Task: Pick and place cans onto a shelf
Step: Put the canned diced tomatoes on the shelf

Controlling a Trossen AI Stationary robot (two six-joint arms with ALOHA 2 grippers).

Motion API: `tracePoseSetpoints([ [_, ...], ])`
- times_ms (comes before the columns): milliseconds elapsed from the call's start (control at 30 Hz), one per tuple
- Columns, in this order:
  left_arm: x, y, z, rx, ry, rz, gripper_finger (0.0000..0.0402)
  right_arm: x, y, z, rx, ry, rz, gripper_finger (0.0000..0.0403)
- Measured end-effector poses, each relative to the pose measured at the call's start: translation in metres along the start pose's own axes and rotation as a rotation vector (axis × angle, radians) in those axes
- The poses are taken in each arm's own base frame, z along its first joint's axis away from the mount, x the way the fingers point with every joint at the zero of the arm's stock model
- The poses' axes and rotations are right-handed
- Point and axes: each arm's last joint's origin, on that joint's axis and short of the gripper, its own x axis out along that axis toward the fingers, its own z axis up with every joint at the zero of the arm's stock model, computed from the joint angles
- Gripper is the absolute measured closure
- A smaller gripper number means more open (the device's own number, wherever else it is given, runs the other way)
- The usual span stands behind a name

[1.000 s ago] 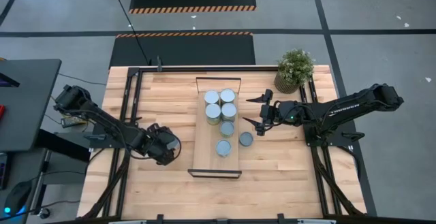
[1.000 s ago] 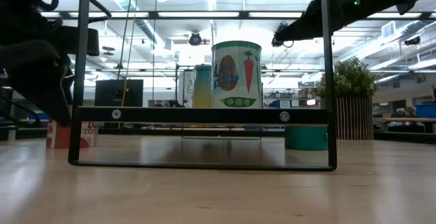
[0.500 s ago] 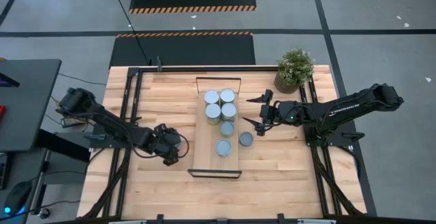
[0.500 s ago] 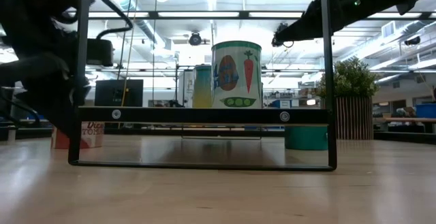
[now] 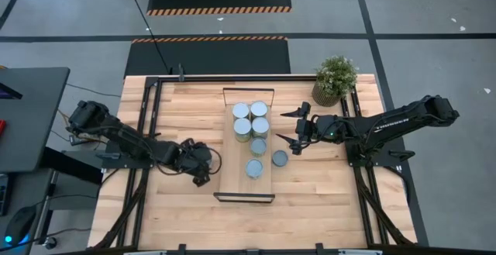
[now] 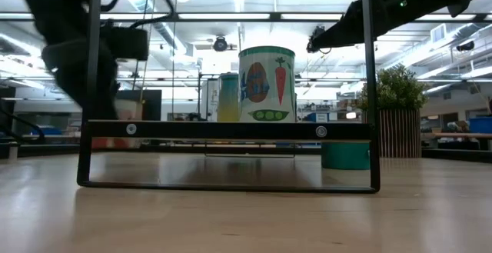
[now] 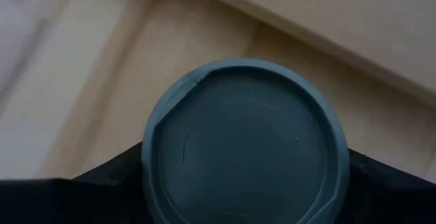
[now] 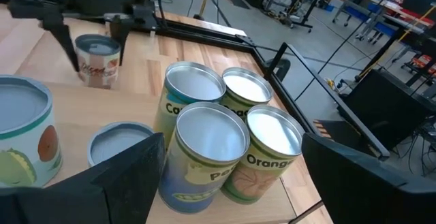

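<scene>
Left gripper (image 5: 199, 164) has moved toward shelf's (image 5: 229, 179) 9 o'clock; its wrist view shows a can (image 7: 245, 142) between the fingers, grip unclear. Right gripper (image 5: 296, 130) spread wide, idle.

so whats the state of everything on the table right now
left gripper: jaws closed on the held can, left of the shelf
right gripper: jaws open, empty, right of the shelf
shelf: flat on the table
six cans: upright on the shelf
lone can: upright on the table, beside the shelf
plant: upright
</scene>
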Motion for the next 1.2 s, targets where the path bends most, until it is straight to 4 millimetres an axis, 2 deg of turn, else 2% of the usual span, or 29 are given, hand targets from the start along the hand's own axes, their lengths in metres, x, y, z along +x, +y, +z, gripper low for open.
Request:
tracePoseSetpoints([
  [333, -0.014, 0.006, 0.058, -0.112, -0.135, 0.001, 0.0104, 0.000, 0.000, 0.000, 0.003, 0.001, 0.000, 0.0050],
  [533, 0.002, 0.005, 0.080, -0.106, -0.261, -0.043, 0.0104, 0.000, 0.000, -0.001, 0.001, 0.005, 0.001, 0.0050],
  [667, 0.018, 0.001, 0.085, -0.078, -0.283, -0.047, 0.0104, 0.000, 0.000, -0.001, 0.000, 0.008, 0.002, 0.0050],
  [867, 0.029, -0.002, 0.084, -0.002, -0.254, -0.041, 0.0100, 0.000, 0.000, -0.001, 0.000, 0.008, 0.001, 0.0050],
  [1200, 0.030, -0.004, 0.086, 0.002, -0.248, -0.097, 0.0030, 0.000, 0.000, -0.001, 0.007, 0.005, 0.008, 0.0050],
])
